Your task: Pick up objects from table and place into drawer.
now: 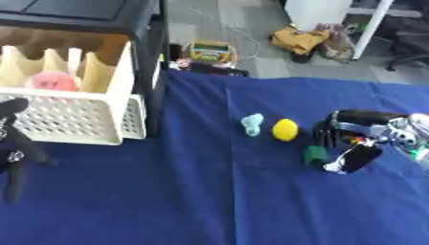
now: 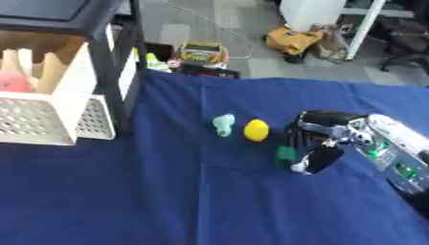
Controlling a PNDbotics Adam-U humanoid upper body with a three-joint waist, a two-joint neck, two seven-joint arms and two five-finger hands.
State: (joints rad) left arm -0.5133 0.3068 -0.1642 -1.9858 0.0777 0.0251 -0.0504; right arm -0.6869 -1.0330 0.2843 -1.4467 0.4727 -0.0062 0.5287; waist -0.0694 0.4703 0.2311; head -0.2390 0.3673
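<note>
Hand (image 2: 311, 143) over unlabelled green object (image 2: 287, 153)

We saw the drawer (image 1: 67, 122) standing open at the worktop's (image 1: 209, 201) left edge, with a round toy (image 1: 52, 81) in it. Near the middle of the worktop lay a small figure (image 1: 252, 124), and a lemon (image 1: 285, 129) just right of it. Right of the lemon, the right robot hand (image 2: 314, 143) reached in over a block (image 1: 315, 154). The left robot hand (image 1: 13, 148) showed at the left edge, before the drawer.

Small figure (image 1: 209, 191) btwn drawer (image 1: 75, 115) & yellow obj (image 1: 285, 129).
</note>
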